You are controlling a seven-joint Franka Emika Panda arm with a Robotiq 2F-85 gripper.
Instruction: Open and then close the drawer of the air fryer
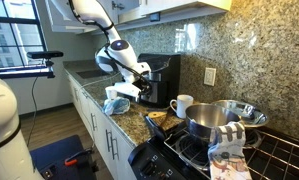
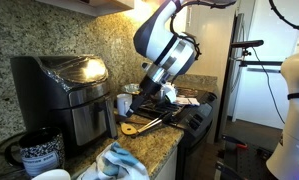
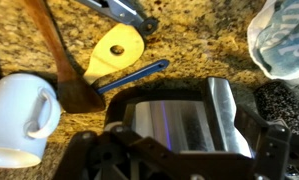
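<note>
The air fryer (image 1: 167,80) (image 2: 57,92) is a boxy black appliance against the stone backsplash. Its drawer (image 2: 87,122), the lower front section, sits flush with the body and looks shut. My gripper (image 1: 140,74) (image 2: 152,88) hangs open above the counter, in front of the air fryer and apart from it. In the wrist view my gripper (image 3: 189,132) comes in from the bottom with its fingers spread wide. A shiny silver and black surface fills the space between them, and it is part of the air fryer.
A white mug (image 1: 181,105) (image 3: 19,115) stands beside the air fryer. A yellow utensil (image 3: 117,48) (image 2: 139,125), a wooden spoon (image 3: 51,45) and a blue handle (image 3: 134,75) lie on the granite. A steel pot (image 1: 214,122) sits on the stove; a cloth (image 1: 117,103) lies nearby.
</note>
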